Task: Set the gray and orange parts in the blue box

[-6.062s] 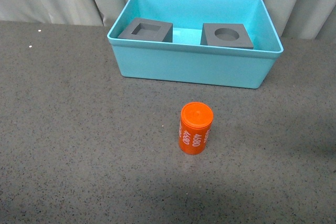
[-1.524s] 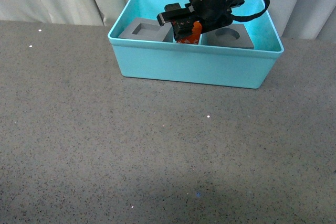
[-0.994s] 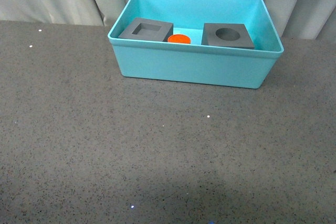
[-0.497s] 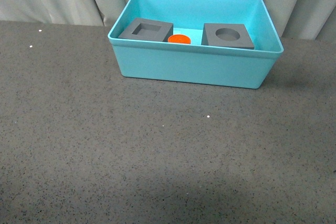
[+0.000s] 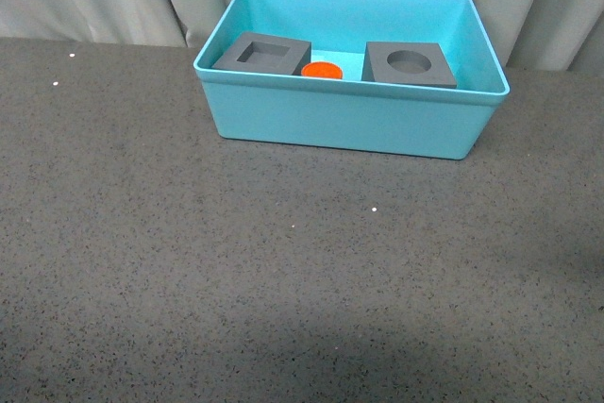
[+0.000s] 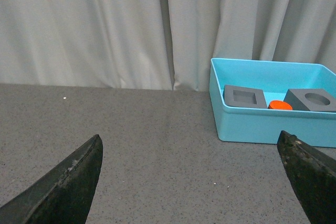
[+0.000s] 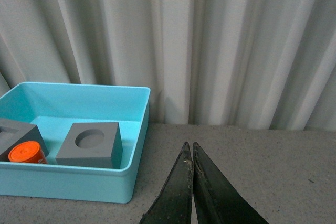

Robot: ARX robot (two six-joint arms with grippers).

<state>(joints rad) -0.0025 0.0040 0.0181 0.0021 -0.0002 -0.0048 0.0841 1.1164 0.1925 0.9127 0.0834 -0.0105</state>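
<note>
While neither arm appeared in the front view, both wrist views showed their claws clear of every part. The left claw (image 6: 191, 182) was spread wide, its two fingers at opposite edges of its view, holding nothing above the dark speckled worktop (image 5: 236, 271). The right claw (image 7: 191, 182) had its fingers pressed together tip to tip, empty and touching nothing. The blue box (image 5: 349, 120) stood on the worktop before the curtain (image 6: 105, 24). Inside it, the gray cube with a square recess (image 5: 262, 53) and the gray cube with a round recess (image 5: 409, 64) sat apart, with the orange cylinder (image 5: 322, 71) upright between them, just beside the square-recess cube.
</note>
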